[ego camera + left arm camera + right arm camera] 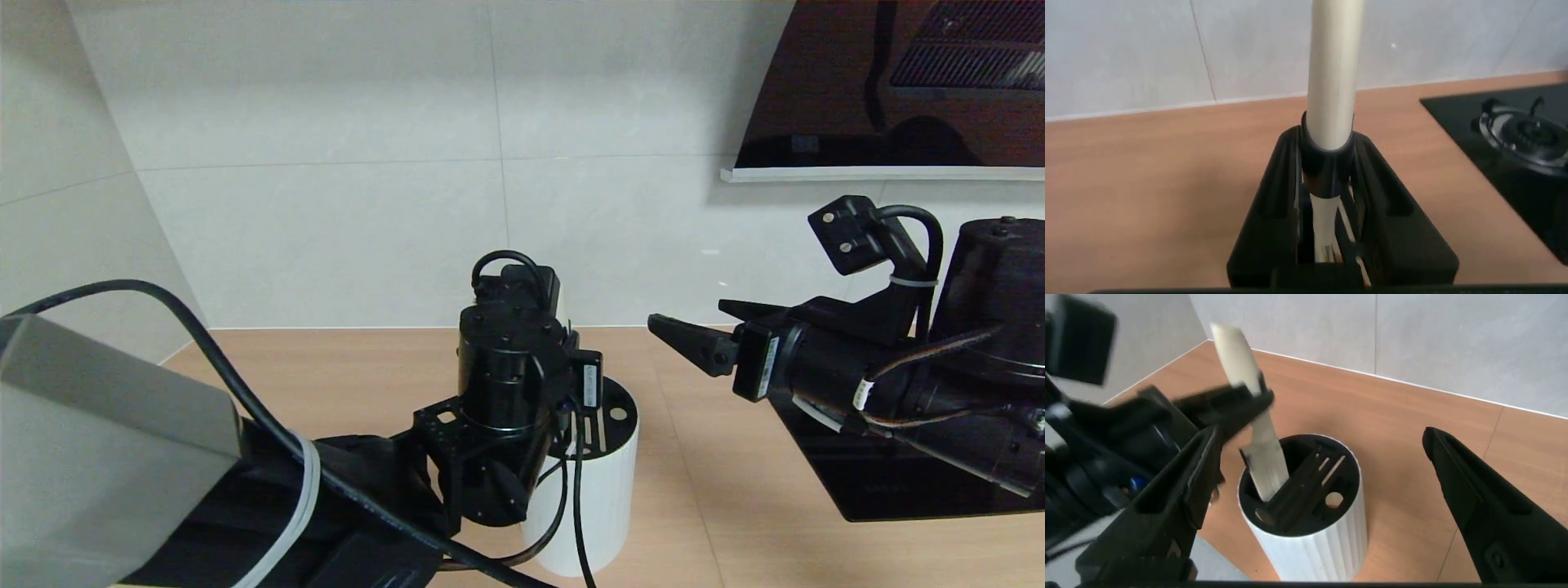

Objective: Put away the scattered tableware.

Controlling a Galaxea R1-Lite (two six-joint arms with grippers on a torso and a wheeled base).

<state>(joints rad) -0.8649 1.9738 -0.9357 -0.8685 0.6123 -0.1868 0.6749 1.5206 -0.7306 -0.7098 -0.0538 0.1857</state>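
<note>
A white cylindrical utensil holder [606, 482] with a black slotted insert [1302, 488] stands on the wooden counter. My left gripper [1328, 151] is right above it, shut on the cream handle of a utensil [1333, 73]. That utensil [1247, 416] stands nearly upright, its lower end down in a slot of the holder [1319, 543]. In the right wrist view, the left gripper [1229, 402] clamps the handle about halfway up. My right gripper [690, 315] hangs to the right of the holder, open and holding nothing, fingers pointing toward it; its fingers [1180, 498] frame the holder.
A black gas cooktop [898, 482] is set into the counter at the right, with a burner [1527, 131]. A dark range hood [898, 82] hangs above it. A tiled wall [367, 163] closes the back and left. Bare wooden counter [326, 367] lies left of the holder.
</note>
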